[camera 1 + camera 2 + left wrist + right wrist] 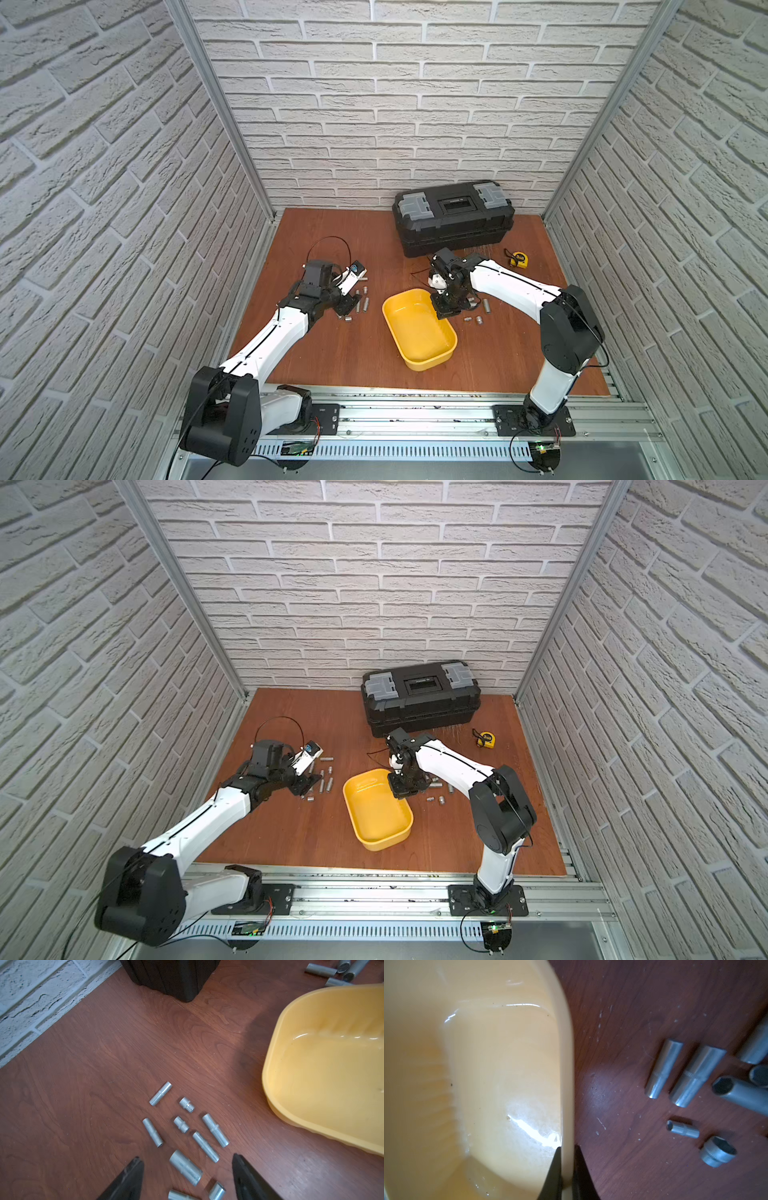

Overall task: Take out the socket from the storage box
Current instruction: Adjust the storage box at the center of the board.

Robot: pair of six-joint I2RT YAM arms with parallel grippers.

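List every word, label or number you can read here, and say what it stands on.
No text is legible anywhere.
Black toolbox: pale lid label, too blurred to read.
Yellow tape measure: any marking too small to read.
Sockets: no size marks readable.

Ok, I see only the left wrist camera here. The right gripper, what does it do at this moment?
Observer: The right gripper is shut on the rim of the storage box, pinching the wall from inside and outside.
Operator: I see only a part of the box. Is any socket inside it?
Observer: No. The sockets that I see all lie outside it, on the table.
Operator: And the toolbox, of which I see one corner, is it open?
Observer: No, the toolbox has its lid closed.
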